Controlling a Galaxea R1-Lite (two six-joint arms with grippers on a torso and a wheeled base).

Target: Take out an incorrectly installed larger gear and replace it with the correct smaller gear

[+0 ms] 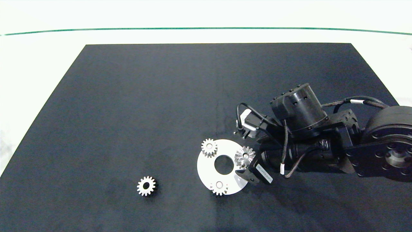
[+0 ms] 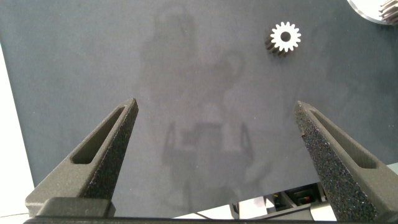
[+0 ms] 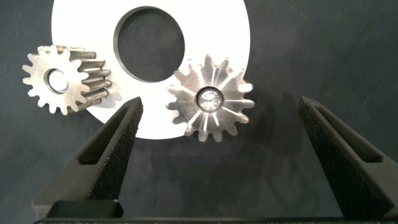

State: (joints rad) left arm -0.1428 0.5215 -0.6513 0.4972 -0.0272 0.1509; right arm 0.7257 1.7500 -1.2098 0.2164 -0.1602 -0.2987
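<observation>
While the larger gear (image 3: 212,98) sits on the edge of the white ring plate (image 1: 206,167), the right pincer (image 3: 217,124) hovers just beside it, fingers spread wide and holding nothing. Well apart on the dark mat (image 1: 161,106) lies the smaller gear (image 1: 146,186). The left pincer (image 2: 214,130) is likewise wide open and empty.

Three small gears (image 1: 146,186), one larger gear (image 1: 244,157), one white disc (image 1: 206,167)
</observation>
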